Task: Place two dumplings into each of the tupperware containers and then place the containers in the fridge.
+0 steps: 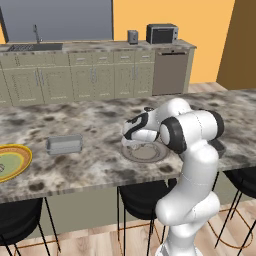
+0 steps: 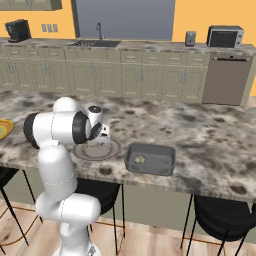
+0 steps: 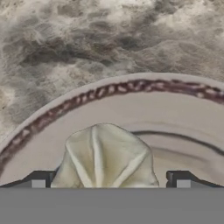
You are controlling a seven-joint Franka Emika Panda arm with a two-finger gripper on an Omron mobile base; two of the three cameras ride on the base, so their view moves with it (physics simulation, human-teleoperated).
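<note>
**Gripper low over the plate, a dumpling between its tips**

Seen from the hand camera: gripper (image 3: 107, 181) down close over a round grey plate (image 3: 131, 109) with a dark braided rim, a pleated cream dumpling (image 3: 105, 157) sitting right between the two dark fingertips (image 3: 38, 180). Tips on either side of the dumpling, each just beside its flank; cannot tell whether pressed on it or merely framing it (the contact lines fall below the frame edge). Dumpling resting on the plate's inner surface, upright, pleats fanning toward the top.

From the left base camera: gripper (image 1: 132, 140) pointed down at the plate (image 1: 146, 153) on the marbled island counter (image 1: 90, 125), hand directly above the plate's far-left part. One tupperware container (image 1: 64, 144) well off to the hand's left on the same counter, apart from the plate. Farther left still, a yellow-rimmed dish (image 1: 15, 161) at the counter's end.

From the right base camera: second tupperware container (image 2: 150, 159) just to the hand's right, beside the plate (image 2: 97, 150) but not touching it, with one small pale dumpling (image 2: 140, 160) lying inside on its floor. Gripper itself mostly hidden behind the arm's wrist here.

Beyond the hand, across the room: beige cabinets (image 2: 125, 75), a sink (image 2: 95, 43), a microwave (image 2: 225, 36) and a dishwasher (image 2: 224, 80).
</note>
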